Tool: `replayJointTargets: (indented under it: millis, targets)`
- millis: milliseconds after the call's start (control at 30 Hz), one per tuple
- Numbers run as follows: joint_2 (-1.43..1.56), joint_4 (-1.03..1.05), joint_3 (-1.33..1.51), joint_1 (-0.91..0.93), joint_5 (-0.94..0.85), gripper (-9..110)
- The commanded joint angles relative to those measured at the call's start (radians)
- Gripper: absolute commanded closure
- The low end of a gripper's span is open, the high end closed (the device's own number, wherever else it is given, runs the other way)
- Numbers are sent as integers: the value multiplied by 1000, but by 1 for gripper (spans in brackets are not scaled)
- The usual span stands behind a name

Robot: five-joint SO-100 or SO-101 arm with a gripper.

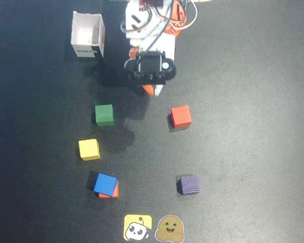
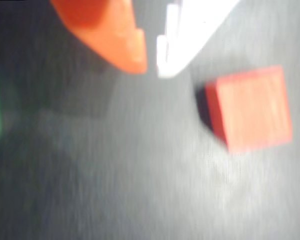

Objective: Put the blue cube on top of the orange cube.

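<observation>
In the overhead view the blue cube (image 1: 105,183) rests on the orange cube (image 1: 114,193), turned a little, so only the orange cube's lower right edge shows. Both are at the lower left. My gripper (image 1: 153,91) is far from them, near the arm's base at the top, pointing down over bare mat. In the wrist view its orange finger (image 2: 125,45) and white finger (image 2: 180,45) stand almost together with nothing between them (image 2: 151,67). The blue and orange cubes are out of the wrist view.
A red-orange cube (image 1: 181,116) lies right of the gripper and shows in the wrist view (image 2: 252,107). A green cube (image 1: 104,114), a yellow cube (image 1: 88,149), a purple cube (image 1: 188,185), a white open box (image 1: 88,34) and two stickers (image 1: 138,228) lie on the black mat.
</observation>
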Motion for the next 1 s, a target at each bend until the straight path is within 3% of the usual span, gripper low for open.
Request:
replayJointTargets:
  millis: [0, 267, 967]
  targets:
    - [23, 55, -5, -3, -11, 101]
    - [23, 123, -5, -6, -120, 101]
    - [23, 123, -5, -8, -126, 101]
